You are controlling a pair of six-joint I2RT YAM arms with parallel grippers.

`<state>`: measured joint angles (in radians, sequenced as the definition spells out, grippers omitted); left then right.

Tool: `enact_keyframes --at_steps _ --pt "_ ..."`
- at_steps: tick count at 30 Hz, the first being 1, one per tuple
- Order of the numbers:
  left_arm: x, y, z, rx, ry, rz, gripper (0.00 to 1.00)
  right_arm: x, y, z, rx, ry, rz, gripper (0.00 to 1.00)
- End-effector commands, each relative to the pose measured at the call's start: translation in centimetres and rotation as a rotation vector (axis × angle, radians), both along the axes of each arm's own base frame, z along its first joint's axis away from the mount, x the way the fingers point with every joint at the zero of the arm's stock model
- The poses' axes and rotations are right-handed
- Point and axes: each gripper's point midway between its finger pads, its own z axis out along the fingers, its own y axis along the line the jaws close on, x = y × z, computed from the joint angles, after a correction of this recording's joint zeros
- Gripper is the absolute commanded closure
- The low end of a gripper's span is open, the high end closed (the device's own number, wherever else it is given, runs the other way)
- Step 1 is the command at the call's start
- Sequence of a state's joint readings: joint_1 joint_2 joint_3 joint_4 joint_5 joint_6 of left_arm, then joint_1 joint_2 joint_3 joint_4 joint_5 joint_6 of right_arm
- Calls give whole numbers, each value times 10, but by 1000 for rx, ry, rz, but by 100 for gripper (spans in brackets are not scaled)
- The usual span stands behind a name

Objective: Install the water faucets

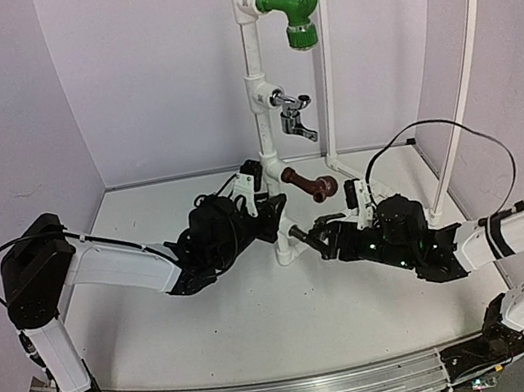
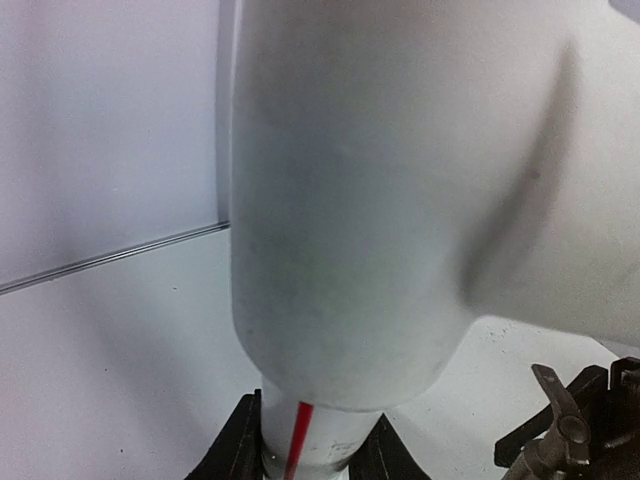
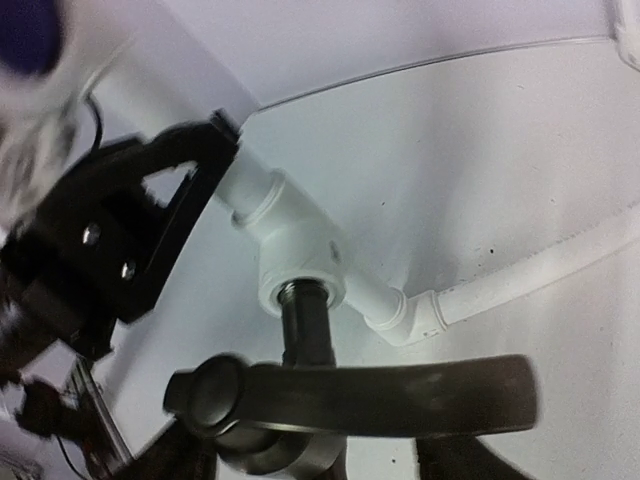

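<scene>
Clamping left gripper (image 1: 261, 199) holds pipe (image 1: 256, 75); right wrist view shows dark faucet (image 3: 380, 395) seated in tee fitting (image 3: 300, 245); right gripper (image 1: 318, 239) state unclear.

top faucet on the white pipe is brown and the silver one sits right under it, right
Not quite: the top faucet on the white pipe is green, not brown, as the top external view shows. The silver one does sit right under it; the brown faucet is lower still.
</scene>
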<state>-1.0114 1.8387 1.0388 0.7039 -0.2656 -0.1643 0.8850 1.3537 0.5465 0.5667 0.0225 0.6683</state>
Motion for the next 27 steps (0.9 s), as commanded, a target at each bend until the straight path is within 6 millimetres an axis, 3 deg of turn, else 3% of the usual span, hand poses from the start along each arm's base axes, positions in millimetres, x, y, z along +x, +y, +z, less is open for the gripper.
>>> enact_keyframes --at_steps 1,3,4,6,8,10,15,18,20,27 --pt "-2 4 -70 133 177 23 100 28 -24 23 303 127 -273 61" --pt "-3 3 -70 135 177 23 100 30 -27 17 384 225 -289 91" --pt "-3 3 -71 136 177 24 100 30 -30 7 413 302 -311 98" --pt "-3 3 -71 137 175 27 100 30 -37 -17 469 460 -351 100" --pt "-3 4 -70 140 173 28 100 26 -36 -40 492 581 -346 95" --pt "-2 4 -70 140 173 29 100 25 -37 -58 466 640 -333 80" --pt "-3 5 -70 142 173 27 100 24 -37 -74 259 574 -182 48" --pt "-4 6 -67 143 169 28 100 17 -28 -58 96 475 10 40" --pt "-3 6 -66 143 167 29 100 10 -34 -49 -74 408 85 36" --pt "-3 4 -66 144 167 25 100 -4 -88 -5 -503 34 149 8"
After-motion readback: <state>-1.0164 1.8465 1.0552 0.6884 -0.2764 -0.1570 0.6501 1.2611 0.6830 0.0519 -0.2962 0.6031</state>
